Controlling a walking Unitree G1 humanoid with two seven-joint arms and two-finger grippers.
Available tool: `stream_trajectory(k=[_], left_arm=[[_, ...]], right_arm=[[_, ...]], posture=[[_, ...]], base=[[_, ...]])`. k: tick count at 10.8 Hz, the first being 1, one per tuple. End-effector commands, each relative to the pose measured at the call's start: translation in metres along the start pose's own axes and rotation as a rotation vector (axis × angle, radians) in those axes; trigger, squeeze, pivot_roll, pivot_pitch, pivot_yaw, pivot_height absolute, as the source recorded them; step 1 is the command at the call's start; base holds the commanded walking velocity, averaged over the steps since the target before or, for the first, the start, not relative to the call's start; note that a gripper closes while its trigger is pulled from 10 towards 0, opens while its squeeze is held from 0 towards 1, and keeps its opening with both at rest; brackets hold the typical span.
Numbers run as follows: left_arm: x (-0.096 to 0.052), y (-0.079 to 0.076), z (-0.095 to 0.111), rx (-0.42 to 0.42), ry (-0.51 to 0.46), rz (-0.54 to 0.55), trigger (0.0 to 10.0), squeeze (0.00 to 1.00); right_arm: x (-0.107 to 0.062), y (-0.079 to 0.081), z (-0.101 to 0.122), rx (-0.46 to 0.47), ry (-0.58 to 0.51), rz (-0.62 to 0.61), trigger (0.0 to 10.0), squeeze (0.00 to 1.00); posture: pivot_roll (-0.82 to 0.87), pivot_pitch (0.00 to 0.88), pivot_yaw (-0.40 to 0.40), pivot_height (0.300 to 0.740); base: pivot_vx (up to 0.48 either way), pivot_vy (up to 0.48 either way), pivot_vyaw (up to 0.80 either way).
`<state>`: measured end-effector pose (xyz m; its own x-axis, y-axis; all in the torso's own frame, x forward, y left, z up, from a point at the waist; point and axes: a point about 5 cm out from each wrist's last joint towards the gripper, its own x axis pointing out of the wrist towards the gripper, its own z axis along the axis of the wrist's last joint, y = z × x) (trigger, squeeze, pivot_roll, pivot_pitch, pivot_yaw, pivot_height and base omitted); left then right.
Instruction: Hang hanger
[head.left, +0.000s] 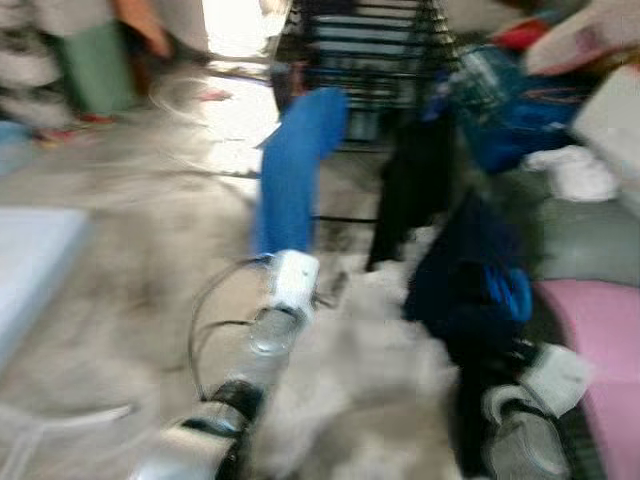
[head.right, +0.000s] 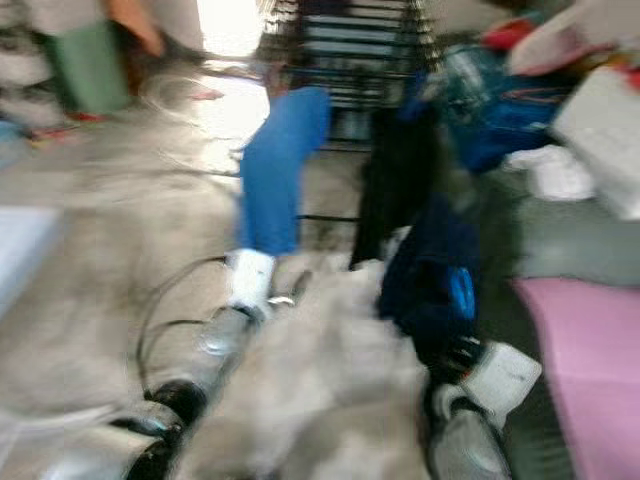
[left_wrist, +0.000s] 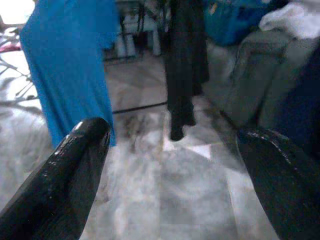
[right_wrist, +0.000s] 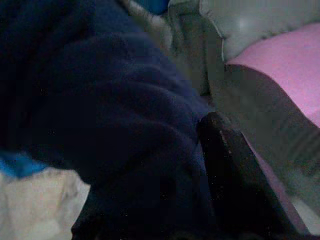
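Ahead on the blurred grey floor (head.left: 120, 250), near a dark wire rack (head.left: 365, 50): blue garment (head.left: 295, 170) hanging lengthwise, top toward the rack, hem down; black garment (head.left: 410, 185) draped beside it. Hanger itself not discernible. Left gripper (left_wrist: 170, 145) stretched forward toward the blue cloth, fingers (left_wrist: 75, 165) spread wide, empty. Right gripper (right_wrist: 150, 165) low beside a pink cushion (right_wrist: 280, 65), pressed into dark navy fabric (right_wrist: 100, 100); grip impossible to judge.
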<state>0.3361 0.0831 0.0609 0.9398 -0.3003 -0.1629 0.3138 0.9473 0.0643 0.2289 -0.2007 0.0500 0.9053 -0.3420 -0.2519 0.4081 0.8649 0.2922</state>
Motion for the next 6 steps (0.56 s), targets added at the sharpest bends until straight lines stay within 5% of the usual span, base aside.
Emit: stream_trajectory(k=[1, 2, 4, 6], left_arm=[[0.004, -0.009, 0.007, -0.002, -0.023, -0.004, 10.0, 0.00], [0.004, -0.001, 0.008, 0.016, -0.020, 0.059, 10.0, 0.00], [0.004, 0.005, 0.007, 0.020, -0.008, 0.089, 10.0, 0.00], [0.004, 0.005, 0.005, 0.020, 0.003, 0.086, 10.0, 0.00]], right_arm=[[0.001, 0.004, 0.008, 0.010, -0.038, 0.022, 10.0, 0.00], [0.001, 0.007, 0.011, -0.014, -0.050, 0.059, 10.0, 0.00], [0.001, 0.008, 0.012, -0.029, -0.057, 0.069, 10.0, 0.00], [-0.001, 0.005, 0.010, -0.023, -0.054, 0.056, 10.0, 0.00]], posture=[[0.02, 0.030, -0.068, 0.740], [0.02, 0.030, -0.070, 0.740], [0.01, 0.025, -0.069, 0.740], [0.01, 0.016, -0.061, 0.740]], base=[[0.480, 0.000, 0.00], [0.364, 0.000, 0.00], [0.362, 0.000, 0.73], [0.397, 0.146, 0.00]])
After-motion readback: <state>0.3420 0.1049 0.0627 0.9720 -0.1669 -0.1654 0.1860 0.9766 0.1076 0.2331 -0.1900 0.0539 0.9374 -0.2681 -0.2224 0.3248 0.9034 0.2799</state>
